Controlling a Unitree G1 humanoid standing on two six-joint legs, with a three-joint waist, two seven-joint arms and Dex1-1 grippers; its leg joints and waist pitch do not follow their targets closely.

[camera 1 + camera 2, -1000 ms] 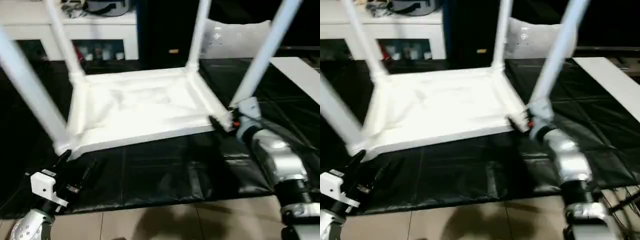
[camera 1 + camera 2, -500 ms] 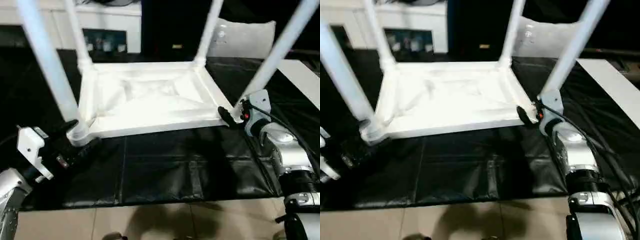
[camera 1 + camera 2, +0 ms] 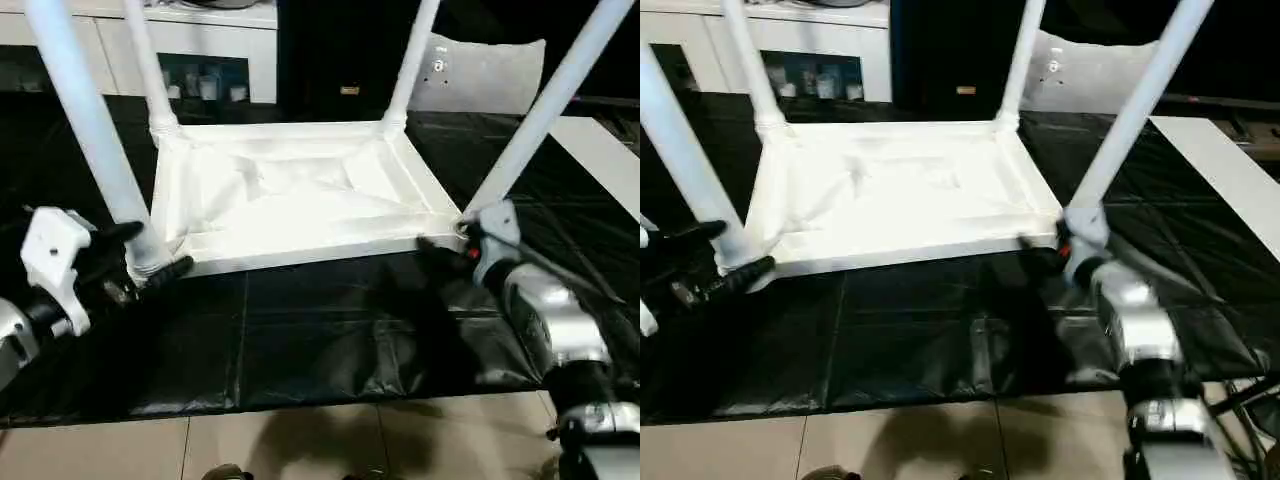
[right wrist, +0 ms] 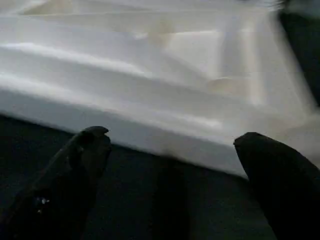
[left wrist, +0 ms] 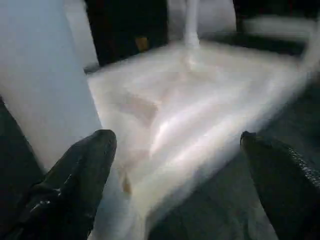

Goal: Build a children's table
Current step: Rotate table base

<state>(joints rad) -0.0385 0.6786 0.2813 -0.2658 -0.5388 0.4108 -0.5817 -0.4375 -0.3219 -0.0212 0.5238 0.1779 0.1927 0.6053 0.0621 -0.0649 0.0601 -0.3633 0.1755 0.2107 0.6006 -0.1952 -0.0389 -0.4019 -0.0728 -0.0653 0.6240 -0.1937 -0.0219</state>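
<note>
- Starting at the far left, the left gripper (image 3: 150,250) sits low at the near left corner of the children's table (image 3: 300,195), with its white wrist housing (image 3: 52,262) behind it.
- Its two black fingers (image 3: 715,232) are spread wide, one on each side of the foot of the near left leg (image 3: 85,120). Can't tell if either is actually touching the leg.
- The left wrist view has that same leg looming right beside one finger (image 5: 75,185), the other finger well off to the side, and the ribbed underside of the table between them.
- The table is upside down on a black plastic sheet (image 3: 320,340) spread over a work table (image 3: 300,445). Top face down, all four round white legs sticking up out of the corner sockets.
- Behind the table on the left is a white cabinet (image 3: 200,45) with glass doors and some small stuff inside.
- Moving right, a grey-white cushion-looking thing (image 3: 490,75) leans in the back behind the far right leg (image 3: 412,60).
- A flat white panel (image 3: 600,160) lies on the sheet at the right edge.
- The right gripper (image 3: 440,245) is right at the near right corner, just below the near right leg (image 3: 545,105), with the silver forearm (image 3: 545,320) trailing back toward the camera.
- Its fingers (image 4: 75,175) are wide apart too, pointing at the table's long near rim with nothing between them, stopping just short of the edge.
</note>
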